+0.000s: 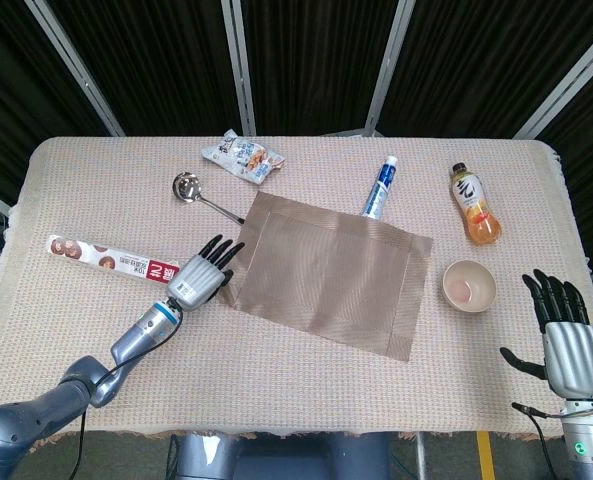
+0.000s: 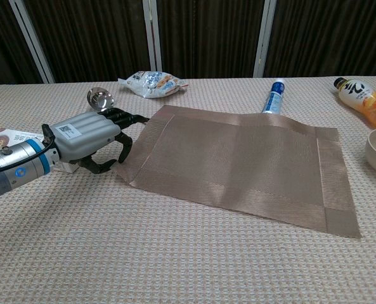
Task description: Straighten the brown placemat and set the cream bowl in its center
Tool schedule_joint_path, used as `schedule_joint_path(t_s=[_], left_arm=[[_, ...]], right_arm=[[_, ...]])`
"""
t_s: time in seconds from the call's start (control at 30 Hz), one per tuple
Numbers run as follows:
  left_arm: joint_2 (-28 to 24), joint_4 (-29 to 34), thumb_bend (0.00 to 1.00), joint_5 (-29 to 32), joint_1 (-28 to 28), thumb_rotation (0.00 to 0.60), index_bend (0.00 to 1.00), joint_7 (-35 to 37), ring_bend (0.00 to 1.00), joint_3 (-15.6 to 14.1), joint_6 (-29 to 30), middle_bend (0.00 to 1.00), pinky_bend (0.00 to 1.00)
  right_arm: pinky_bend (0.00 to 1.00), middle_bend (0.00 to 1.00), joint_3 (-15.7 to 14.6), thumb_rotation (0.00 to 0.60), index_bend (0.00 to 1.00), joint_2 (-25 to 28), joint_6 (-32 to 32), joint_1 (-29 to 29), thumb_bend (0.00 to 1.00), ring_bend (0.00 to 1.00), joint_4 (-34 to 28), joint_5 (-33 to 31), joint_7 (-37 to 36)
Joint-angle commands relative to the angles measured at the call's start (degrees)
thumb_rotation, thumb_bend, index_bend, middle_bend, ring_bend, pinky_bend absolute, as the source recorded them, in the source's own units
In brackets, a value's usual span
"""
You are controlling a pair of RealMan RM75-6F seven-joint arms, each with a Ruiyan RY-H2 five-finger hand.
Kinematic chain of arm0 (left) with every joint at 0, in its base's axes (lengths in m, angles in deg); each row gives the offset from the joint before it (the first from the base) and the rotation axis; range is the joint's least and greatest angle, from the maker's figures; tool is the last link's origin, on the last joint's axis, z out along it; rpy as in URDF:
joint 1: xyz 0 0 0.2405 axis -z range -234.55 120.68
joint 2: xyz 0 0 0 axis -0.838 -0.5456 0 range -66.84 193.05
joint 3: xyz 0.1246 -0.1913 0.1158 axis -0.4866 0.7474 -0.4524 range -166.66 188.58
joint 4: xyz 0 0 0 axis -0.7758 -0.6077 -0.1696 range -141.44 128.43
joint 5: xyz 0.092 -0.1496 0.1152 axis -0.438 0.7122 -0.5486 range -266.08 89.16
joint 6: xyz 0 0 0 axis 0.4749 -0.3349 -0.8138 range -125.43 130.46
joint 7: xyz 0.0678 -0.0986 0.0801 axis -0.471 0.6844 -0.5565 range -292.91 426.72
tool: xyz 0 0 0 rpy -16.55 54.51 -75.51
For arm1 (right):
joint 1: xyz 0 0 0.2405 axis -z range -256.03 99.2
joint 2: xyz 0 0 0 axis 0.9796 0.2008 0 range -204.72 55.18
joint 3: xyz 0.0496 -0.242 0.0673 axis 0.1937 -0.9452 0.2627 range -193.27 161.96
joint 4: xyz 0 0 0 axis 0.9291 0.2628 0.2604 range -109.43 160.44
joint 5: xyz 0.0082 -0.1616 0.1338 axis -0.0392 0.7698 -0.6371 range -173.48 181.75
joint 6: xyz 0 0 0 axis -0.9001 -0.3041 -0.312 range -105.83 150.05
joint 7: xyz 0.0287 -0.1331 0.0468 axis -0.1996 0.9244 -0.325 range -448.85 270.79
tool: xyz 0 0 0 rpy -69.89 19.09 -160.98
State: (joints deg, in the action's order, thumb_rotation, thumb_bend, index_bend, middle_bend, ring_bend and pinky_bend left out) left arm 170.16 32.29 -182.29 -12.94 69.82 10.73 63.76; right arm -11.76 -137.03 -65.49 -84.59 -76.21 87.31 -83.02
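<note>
Brown placemat (image 1: 328, 272) skewed, long axis falling rightward; left hand (image 1: 200, 280) fingers pinch its left edge; right hand (image 1: 568, 338) spread, holding nothing.

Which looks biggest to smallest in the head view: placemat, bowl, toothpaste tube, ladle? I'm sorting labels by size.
1. brown placemat
2. ladle
3. toothpaste tube and cream bowl: too alike in apparent size to rank.
</note>
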Motion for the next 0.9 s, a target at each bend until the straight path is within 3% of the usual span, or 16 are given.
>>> schedule_joint_path(t_s=[0.03, 0.43, 0.9], left_arm=[[-1.4, 2.1, 0.45, -0.1, -0.5, 0.6, 0.7, 0.1, 0.0, -0.3, 0.8, 0.0, 0.0], [-8.9, 15.4, 0.45, -1.1, -3.1, 0.6, 0.71, -0.6, 0.0, -2.5, 4.1, 0.0, 0.0], [-18.6, 34.1, 0.45, -4.1, -6.2, 0.6, 0.72, -7.3, 0.0, -8.2, 5.1, 0.0, 0.0]], right_arm=[[0.0, 0.0, 0.1, 0.6, 0.0, 0.1, -0.1, 0.1, 0.0, 0.0, -0.1, 0.1, -0.1], [0.0, 0.0, 0.1, 0.6, 0.0, 0.4, -0.3, 0.6, 0.0, 0.0, -0.6, 1.0, -0.3], [0.0, 0.0, 0.1, 0.6, 0.0, 0.6, -0.8, 1.0, 0.0, 0.0, -1.3, 2.0, -0.1]])
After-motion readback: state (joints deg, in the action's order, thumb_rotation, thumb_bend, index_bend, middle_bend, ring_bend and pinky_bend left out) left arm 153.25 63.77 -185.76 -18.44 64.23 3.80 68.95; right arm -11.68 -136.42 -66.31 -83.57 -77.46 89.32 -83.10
